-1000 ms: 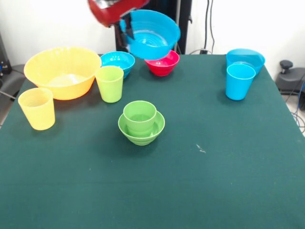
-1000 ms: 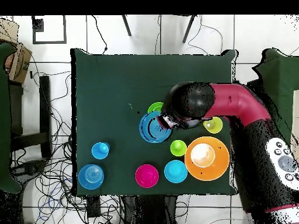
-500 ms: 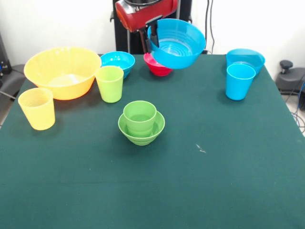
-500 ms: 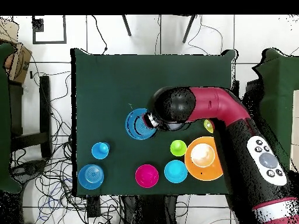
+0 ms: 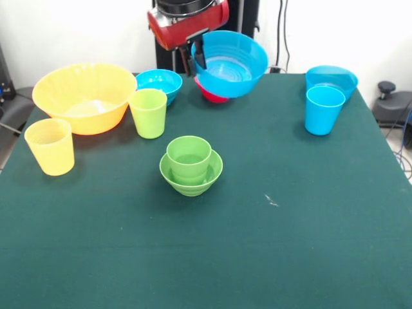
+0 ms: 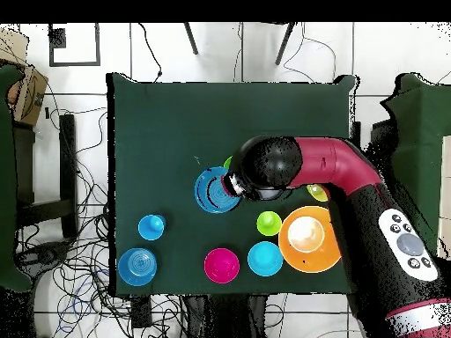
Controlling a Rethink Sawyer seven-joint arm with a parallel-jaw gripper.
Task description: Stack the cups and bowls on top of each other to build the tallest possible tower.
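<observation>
Gripping the wide blue bowl (image 5: 230,63) by its rim, the fingers (image 5: 197,56) hold it aloft at upper centre, tilted. The tower (image 5: 190,165) sits mid-tabletop (image 5: 309,219). Light, stiff, slick plastic probably; a rim pinch suits it, though it may swing.

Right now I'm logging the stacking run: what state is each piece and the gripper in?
gripper: shut on the wide blue bowl's rim
wide blue bowl: lifted, tilted
tower: green cup nested in green bowl
red bowl: upright, mostly hidden
small blue bowl: upright, empty
orange bowl: upright
yellow-green cup: upright
</observation>
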